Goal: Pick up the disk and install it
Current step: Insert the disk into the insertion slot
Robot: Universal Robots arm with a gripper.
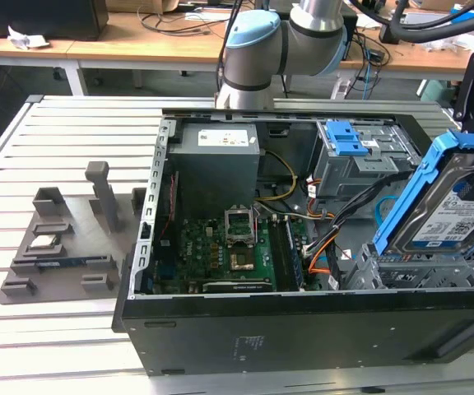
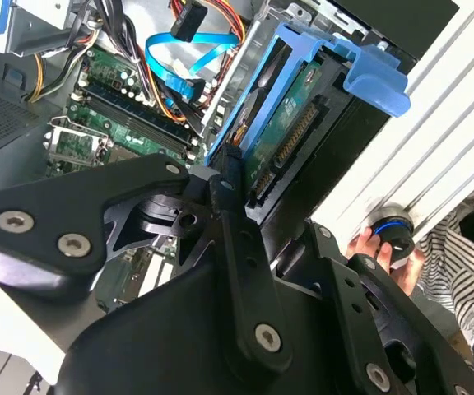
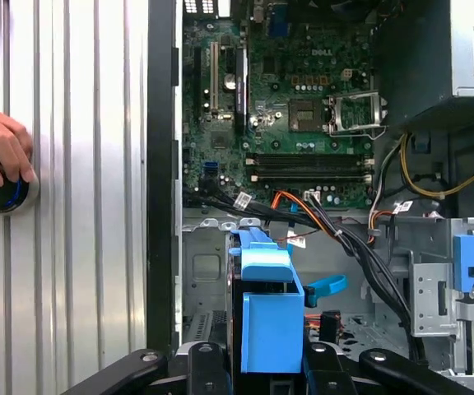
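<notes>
The rectangular silver-metal hard disk with a blue-and-white label and blue plastic side rails [image 1: 455, 206] is gripped at its upper end by the black gripper [image 3: 257, 360], whose jaws are closed against its two sides. Taking the open black computer case [image 1: 303, 337] as the landmark, the disk hangs over the case's corner at the exterior view's right. Its long axis is steeply tilted, and its lower end meets the rim of the bare grey metal bay [image 1: 385, 267] just beneath. By the look of it, the disk is not yet seated.
</notes>
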